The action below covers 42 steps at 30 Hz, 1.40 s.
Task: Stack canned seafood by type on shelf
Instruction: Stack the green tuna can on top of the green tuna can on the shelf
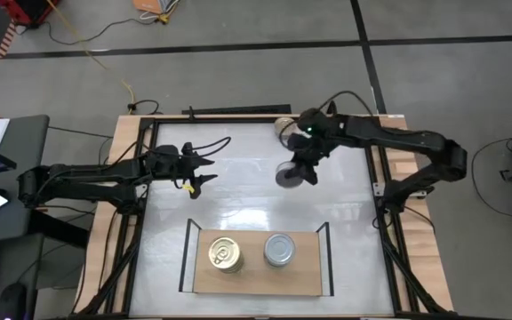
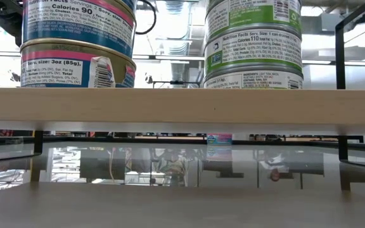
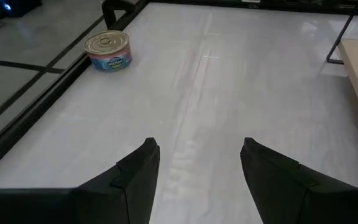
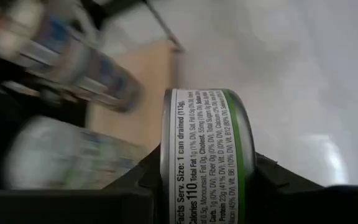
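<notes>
Tins stack on the pale wooden shelf (image 1: 254, 276), lower centre: gold-lidded (image 1: 226, 255) and silver-lidded (image 1: 279, 250). Right gripper (image 4: 207, 186) clamps a green-banded "110 Calories" tin (image 4: 205, 155); left gripper (image 3: 197, 168) gapes.

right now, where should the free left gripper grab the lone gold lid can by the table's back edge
Grip the gold-lid can across its short curved side wall, coming down from above. It stands upright on the white tabletop with open space around it. The left gripper is open; the right gripper already holds the green-band can.
</notes>
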Tool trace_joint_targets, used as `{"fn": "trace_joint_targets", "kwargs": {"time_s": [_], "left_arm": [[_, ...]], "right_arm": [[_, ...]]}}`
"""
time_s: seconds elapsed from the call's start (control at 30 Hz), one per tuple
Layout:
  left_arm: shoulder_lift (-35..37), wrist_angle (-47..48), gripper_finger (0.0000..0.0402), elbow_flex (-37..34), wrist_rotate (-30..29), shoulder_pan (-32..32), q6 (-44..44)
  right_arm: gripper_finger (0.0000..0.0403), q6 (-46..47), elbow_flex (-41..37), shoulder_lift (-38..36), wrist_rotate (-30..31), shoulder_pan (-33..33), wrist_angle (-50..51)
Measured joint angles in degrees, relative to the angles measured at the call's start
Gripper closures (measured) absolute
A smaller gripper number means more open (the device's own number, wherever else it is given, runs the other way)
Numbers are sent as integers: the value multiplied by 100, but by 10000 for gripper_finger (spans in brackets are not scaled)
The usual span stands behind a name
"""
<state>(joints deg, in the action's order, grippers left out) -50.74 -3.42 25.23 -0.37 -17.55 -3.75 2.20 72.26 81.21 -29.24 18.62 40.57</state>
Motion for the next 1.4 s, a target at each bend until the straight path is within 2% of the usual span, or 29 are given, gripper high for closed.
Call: {"fn": "trace_joint_targets", "kwargs": {"time_s": [0.23,0.5,0.63,0.77,0.9,1.23,1.4], "left_arm": [[0,6,187,0,259,1,161],[0,10,187,0,324,1,341],[0,-18,187,0,324,1,361],[0,-29,187,0,323,1,361],[0,-23,187,0,323,1,342],[0,9,187,0,323,1,314],[0,11,187,0,323,1,208]], "right_arm": [[248,1533,454,-146,-816,-795,-85],[235,2856,484,-110,-857,-2015,-934],[246,3412,491,103,-815,-2391,-1536],[248,3902,491,456,-834,-2563,-1667],[222,4217,491,725,-843,-2600,-1648],[200,4662,491,811,-825,-2576,-1593],[174,4646,491,805,-789,-2576,-1588]]}}
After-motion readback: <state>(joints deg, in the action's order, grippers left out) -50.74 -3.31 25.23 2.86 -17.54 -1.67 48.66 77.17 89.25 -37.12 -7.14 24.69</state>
